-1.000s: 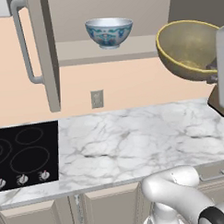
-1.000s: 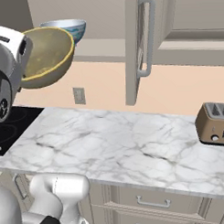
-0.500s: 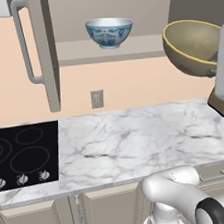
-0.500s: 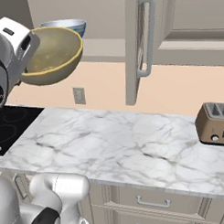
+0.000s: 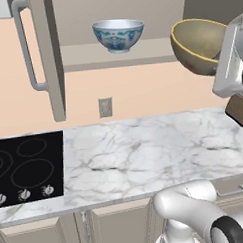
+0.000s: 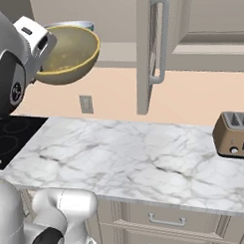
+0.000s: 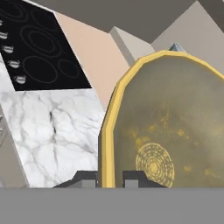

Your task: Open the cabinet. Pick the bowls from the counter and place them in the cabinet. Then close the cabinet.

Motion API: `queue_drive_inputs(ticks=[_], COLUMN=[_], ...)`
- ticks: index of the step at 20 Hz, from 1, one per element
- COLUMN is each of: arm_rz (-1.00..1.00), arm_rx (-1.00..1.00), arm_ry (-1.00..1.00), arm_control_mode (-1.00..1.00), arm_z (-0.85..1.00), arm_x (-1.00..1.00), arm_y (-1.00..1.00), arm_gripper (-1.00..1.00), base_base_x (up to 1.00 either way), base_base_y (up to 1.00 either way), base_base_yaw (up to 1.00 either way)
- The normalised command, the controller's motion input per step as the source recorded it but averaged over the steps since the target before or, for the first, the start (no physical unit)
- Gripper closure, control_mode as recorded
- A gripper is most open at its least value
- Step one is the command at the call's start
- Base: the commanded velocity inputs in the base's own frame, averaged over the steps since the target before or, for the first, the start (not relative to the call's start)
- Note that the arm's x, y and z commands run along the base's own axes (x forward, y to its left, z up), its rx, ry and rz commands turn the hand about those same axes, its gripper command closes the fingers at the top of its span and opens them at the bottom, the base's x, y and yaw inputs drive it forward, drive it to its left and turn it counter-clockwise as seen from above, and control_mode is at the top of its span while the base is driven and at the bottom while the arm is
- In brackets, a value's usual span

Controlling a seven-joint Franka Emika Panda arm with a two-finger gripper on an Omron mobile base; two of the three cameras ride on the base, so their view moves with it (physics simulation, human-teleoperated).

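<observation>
The gripper (image 7: 109, 178) is clamping the rim of the yellow bowl (image 5: 198, 46), one dark finger on each side of the rim in the hand view, and is holding it high in the air at the level of the cabinet's (image 5: 113, 8) open shelf. The bowl is hanging tilted, its mouth facing up and tipped toward the front; from the right base view its olive inside with the yellow rim (image 6: 72, 53) is showing just in front of the shelf edge. The patterned bowl (image 5: 118, 35) is sitting upright on the shelf, well to the left of the held one as the left base view has it. Both cabinet doors are standing open, the left door (image 5: 43, 57) and the right door (image 6: 151, 48) swung outward with their bar handles showing. Below, the marble counter (image 5: 145, 152) is lying bare between the cooktop (image 5: 25, 167) and the toaster (image 6: 233, 135).
</observation>
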Motion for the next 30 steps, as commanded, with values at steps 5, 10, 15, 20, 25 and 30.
queue_drive_inputs(ticks=[5,10,15,20,25,30], arm_rz=[0.00,0.00,0.00,0.00,0.00,0.00], arm_rx=[0.00,0.00,0.00,0.00,0.00,0.00], arm_ry=[-0.05,0.00,0.01,0.04,0.07,0.08], arm_control_mode=[-1.00,-1.00,-1.00,-1.00,-1.00,-1.00], arm_z=[-0.07,0.03,0.21,0.15,0.07,0.01], arm_x=[0.60,0.69,0.83,0.91,0.84,0.83], arm_y=[-0.16,-0.27,-0.23,-0.18,-0.16,-0.15], arm_gripper=[1.00,1.00,1.00,1.00,1.00,1.00], base_base_x=[0.00,0.00,0.00,0.00,0.00,0.00], base_base_y=[0.00,0.00,0.00,0.00,0.00,0.00], base_base_yaw=[0.00,0.00,0.00,0.00,0.00,0.00])
